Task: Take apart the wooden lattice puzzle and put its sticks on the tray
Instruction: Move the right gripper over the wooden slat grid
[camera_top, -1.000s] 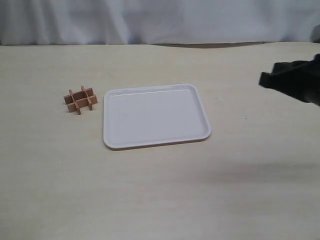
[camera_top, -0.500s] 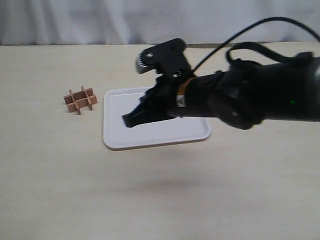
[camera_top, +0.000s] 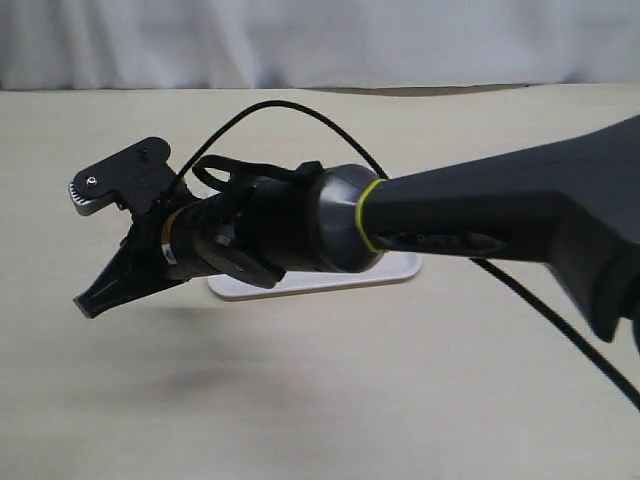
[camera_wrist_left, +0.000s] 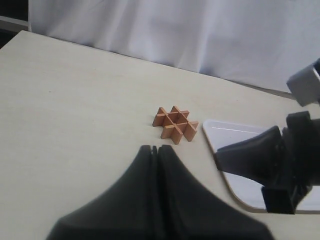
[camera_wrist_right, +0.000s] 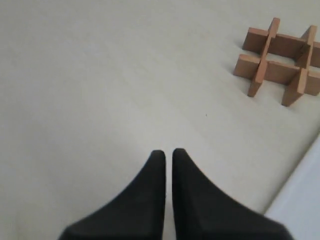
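Note:
The wooden lattice puzzle (camera_wrist_left: 175, 123) stands assembled on the table, a little way from the white tray (camera_wrist_left: 235, 136). My right gripper (camera_top: 88, 302) has reached far across the tray to the left side, and its arm hides the puzzle in the exterior view. In the right wrist view that gripper (camera_wrist_right: 168, 152) is shut and empty, hanging above bare table with the puzzle (camera_wrist_right: 280, 62) ahead and to one side. My left gripper (camera_wrist_left: 157, 148) is shut on nothing, some way short of the puzzle. No loose sticks show.
The right arm (camera_top: 450, 215) and its cable stretch over the tray (camera_top: 402, 268), leaving only a strip of its rim showing. A white curtain (camera_wrist_left: 200, 30) hangs behind the table's far edge. The right arm's black body (camera_wrist_left: 280, 165) sits over the tray's middle and far side.
The right arm swept in from the far right, crossed over the tray and now reaches the left side, covering the puzzle in the exterior view. The puzzle and tray have not moved.

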